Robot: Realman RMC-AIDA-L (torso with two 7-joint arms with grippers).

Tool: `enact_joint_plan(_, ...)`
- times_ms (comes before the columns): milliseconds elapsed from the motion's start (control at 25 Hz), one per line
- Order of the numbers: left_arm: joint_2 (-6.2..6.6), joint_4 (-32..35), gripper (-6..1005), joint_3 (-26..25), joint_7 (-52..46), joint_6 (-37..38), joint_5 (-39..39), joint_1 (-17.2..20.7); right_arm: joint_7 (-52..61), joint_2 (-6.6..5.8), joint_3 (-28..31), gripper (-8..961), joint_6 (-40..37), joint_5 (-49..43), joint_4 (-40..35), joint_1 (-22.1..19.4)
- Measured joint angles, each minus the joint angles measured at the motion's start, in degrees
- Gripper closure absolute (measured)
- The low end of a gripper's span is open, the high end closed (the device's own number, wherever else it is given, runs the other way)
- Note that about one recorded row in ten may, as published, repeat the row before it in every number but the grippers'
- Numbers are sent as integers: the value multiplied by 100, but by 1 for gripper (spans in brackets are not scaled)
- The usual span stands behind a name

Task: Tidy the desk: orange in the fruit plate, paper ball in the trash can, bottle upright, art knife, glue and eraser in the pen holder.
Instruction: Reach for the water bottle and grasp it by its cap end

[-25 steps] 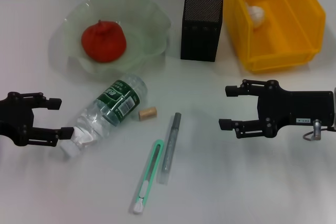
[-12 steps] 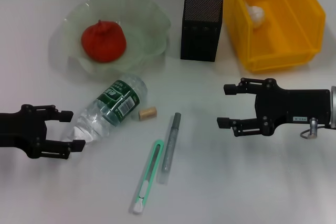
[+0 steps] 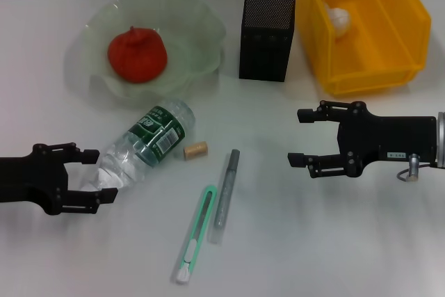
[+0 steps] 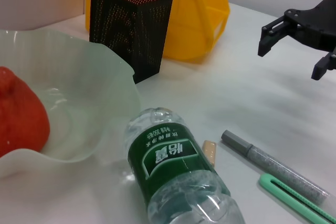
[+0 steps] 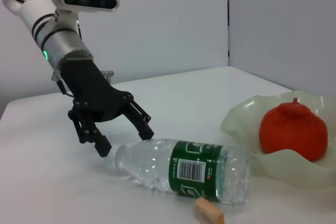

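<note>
Bottle (image 3: 147,145) lying on its side on the white tabletop (image 3: 313,241), cap end pointing toward 8 o'clock, sitting between the spread fingers of the left hand (image 3: 97,175), open around the neck. Right hand (image 3: 300,137) hovering open at 3 o'clock, gripping nothing. Orange (image 3: 137,53) resting in the pale green fruit plate (image 3: 201,26) at 11 o'clock. Paper ball (image 3: 338,19) sitting in the yellow trash can (image 3: 396,39) at 1 o'clock, black pen holder (image 3: 267,36) standing beside it. Eraser (image 3: 195,149), glue (image 3: 224,194) and art knife (image 3: 195,233) lying near the bottle toward 6 o'clock.
</note>
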Motion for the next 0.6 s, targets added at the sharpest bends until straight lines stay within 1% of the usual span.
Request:
enact_joint_plan(80,-49,8,264,0,93,-18,0,68,-13,-3,0,135,3,0,-10,0)
enact_joint_plan(120,-49,8,265,0,93,-18,0,68,-13,-3,0,136,3,0,-10,0)
enact_joint_plan(160,-83,44,265,1,116,-63,0,115,-41,-11,0,136,7,-3,-12,0)
enact_joint_plan(320,-95,53,267,1,121,-144,0,135,-80,-23,0,135,10,-6,-9,6)
enact_joint_plan(600,-162,14,270,1,178,-334,11,216,-84,-34,0,135,52,-17,-3,6)
